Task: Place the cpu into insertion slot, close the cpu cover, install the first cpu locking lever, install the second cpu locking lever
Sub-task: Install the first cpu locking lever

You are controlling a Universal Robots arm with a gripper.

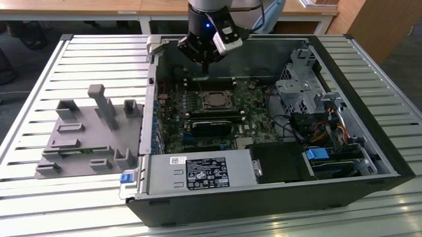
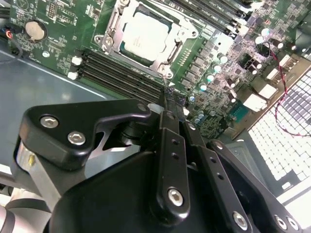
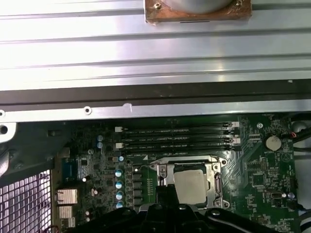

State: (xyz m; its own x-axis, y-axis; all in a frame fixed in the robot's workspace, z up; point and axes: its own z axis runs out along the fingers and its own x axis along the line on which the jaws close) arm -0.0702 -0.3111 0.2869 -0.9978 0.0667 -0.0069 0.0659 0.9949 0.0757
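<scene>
The cpu lies flat in the insertion slot on the green motherboard inside an open computer case. The silver cpu cover frames the chip and looks folded down over it. My gripper hangs just above the board at the socket's edge, over the empty black memory slots. Its fingers are shut together with nothing between them. I cannot tell how the locking levers stand.
A grey fixture block sits on the slatted table at the exterior view's left. Inside the case are two memory sticks, a power supply at the front, a metal drive cage and cables at the exterior view's right.
</scene>
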